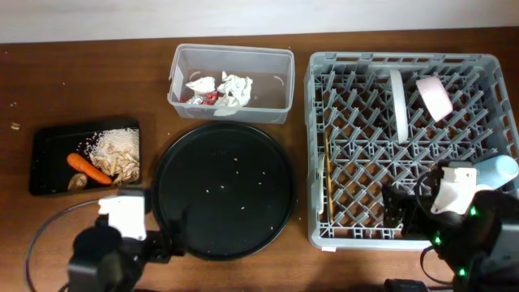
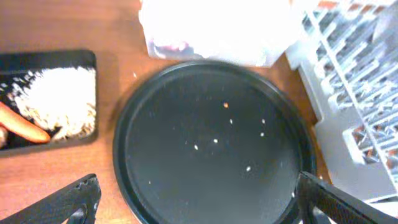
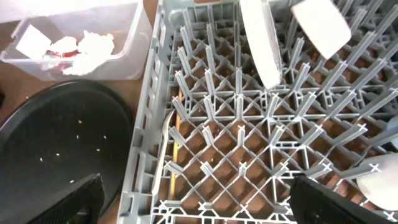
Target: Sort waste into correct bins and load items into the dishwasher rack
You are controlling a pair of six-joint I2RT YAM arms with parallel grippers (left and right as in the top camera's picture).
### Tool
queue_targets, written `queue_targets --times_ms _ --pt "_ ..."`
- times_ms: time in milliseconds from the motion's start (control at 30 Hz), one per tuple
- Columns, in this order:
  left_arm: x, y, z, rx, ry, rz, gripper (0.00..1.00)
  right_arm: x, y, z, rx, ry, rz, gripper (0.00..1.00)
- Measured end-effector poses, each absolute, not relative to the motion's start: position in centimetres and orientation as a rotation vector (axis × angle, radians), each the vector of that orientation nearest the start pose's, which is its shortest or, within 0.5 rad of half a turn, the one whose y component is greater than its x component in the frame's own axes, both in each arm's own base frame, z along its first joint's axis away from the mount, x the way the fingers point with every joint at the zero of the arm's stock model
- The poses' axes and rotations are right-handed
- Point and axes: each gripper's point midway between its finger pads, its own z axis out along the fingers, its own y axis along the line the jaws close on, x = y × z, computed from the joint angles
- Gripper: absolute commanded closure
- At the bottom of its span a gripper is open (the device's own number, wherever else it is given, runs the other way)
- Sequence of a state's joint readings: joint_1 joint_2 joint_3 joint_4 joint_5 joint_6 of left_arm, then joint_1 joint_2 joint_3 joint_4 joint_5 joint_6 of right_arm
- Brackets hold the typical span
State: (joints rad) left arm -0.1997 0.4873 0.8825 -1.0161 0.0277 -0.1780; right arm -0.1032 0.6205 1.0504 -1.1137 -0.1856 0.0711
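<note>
Wide apart and empty, the left jaws are seen at the two lower corners of the left wrist view. Between them and just ahead lies the large round black tray, on which only a few crumbs are seen. Ahead and to the left of these jaws the shallow black tray is placed on the counter. The food scraps and the carrot are kept in it, apart from the dry waste. Straight ahead, beyond the round tray, stands the clear tub, where the tissues and the wrappers are collected.

The right jaws are also spread wide and nothing is held between them. Directly under and ahead of them is the dishwasher rack. The plate is set on its edge between pegs far ahead, so that it is kept upright. The bowl leans just to the right of it. The fork and the chopstick are laid flat along the rack wall to the left of the jaws. The white cup and the light blue cup are found close to the right jaws, partly hidden by the arm.

It is judged that the sorting and the loading are almost finished.
</note>
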Motion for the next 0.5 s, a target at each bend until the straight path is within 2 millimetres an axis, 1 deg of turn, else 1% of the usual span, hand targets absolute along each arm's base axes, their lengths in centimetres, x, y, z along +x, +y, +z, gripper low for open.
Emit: queue_targets --times_ms 33,100,433,500 --pt "18.1 -4.08 24.91 0.035 2.169 -0.245 0.01 19.09 1.19 27.32 0.094 2.228 0.188 0.02" --pt "17.8 -3.92 25.24 0.031 2.147 -0.242 0.01 19.01 1.16 27.31 0.095 2.226 0.186 0.01" --pt "17.81 -3.92 25.14 0.027 2.15 -0.243 0.01 18.98 1.14 27.3 0.094 2.225 0.182 0.02" --pt "17.82 -3.92 25.14 0.027 2.149 -0.243 0.01 18.65 1.49 27.86 0.059 2.183 0.175 0.02"
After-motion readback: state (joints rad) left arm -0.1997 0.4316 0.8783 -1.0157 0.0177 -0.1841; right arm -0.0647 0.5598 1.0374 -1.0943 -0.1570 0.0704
